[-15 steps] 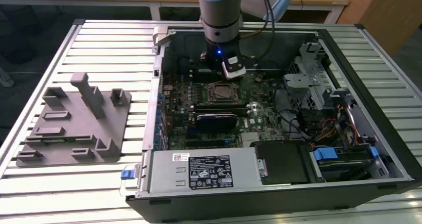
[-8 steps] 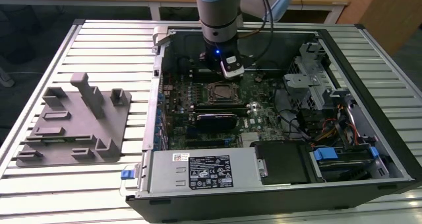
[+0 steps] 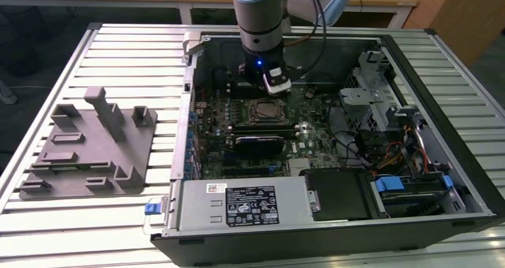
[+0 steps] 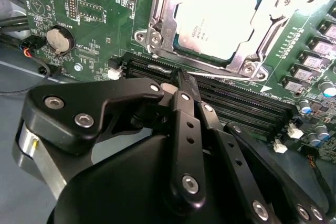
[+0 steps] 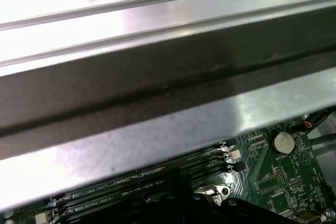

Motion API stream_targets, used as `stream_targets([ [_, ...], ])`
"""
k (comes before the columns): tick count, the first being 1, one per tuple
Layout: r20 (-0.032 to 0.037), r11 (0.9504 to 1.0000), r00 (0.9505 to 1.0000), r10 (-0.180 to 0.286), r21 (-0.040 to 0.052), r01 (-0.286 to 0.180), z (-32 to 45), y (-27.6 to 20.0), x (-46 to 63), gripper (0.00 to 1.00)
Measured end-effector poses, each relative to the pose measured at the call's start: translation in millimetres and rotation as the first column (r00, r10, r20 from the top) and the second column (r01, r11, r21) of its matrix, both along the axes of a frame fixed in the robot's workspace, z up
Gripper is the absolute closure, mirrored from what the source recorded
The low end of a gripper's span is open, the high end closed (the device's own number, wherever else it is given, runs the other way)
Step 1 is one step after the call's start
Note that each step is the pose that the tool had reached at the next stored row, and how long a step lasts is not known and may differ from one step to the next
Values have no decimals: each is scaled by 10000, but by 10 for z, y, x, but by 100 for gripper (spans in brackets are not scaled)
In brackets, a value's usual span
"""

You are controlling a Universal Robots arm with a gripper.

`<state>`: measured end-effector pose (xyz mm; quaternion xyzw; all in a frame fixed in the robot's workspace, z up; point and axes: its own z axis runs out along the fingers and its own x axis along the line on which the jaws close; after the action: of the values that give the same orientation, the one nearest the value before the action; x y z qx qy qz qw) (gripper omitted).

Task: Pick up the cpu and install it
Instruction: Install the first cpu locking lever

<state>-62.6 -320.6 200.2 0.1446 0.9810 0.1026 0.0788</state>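
Note:
The cpu [image 4: 218, 17] lies flat inside the square metal-framed socket [image 4: 157, 22] on the green motherboard, silvery lid up. In the exterior view the socket [image 3: 264, 109] is in the middle of the open computer case. My gripper [image 4: 181, 80] hovers just above the board beside the socket, over the memory slots. Its black fingers [image 4: 185, 109] are shut together with nothing between them. In the exterior view the gripper [image 3: 273, 88] hangs from the arm just behind the socket.
Long black memory slots [image 4: 226, 100] run beside the socket, and a coin battery [image 4: 56, 39] sits further off. The case's metal wall [image 5: 157, 129] is close by. A grey fixture [image 3: 87, 147] stands on the slatted table at the exterior view's left. The power supply [image 3: 240, 203] fills the case's near side.

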Motion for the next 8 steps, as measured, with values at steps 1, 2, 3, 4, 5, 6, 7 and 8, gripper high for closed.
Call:
stream_targets([
  [1,8,10000,10000,0,-15,0,-4,0,0,89],
  [2,16,10000,10000,1,-27,-1,-9,0,0,89],
  [3,23,10000,10000,0,-38,1,-13,0,0,89],
  [4,31,10000,10000,0,-47,0,-19,0,0,89],
  [5,40,10000,10000,0,-55,0,-24,0,0,89],
  [6,47,10000,10000,0,-63,0,-30,0,0,89],
  [7,54,10000,10000,0,-74,1,-35,0,0,89],
  [8,61,10000,10000,0,-84,1,-40,0,0,89],
])
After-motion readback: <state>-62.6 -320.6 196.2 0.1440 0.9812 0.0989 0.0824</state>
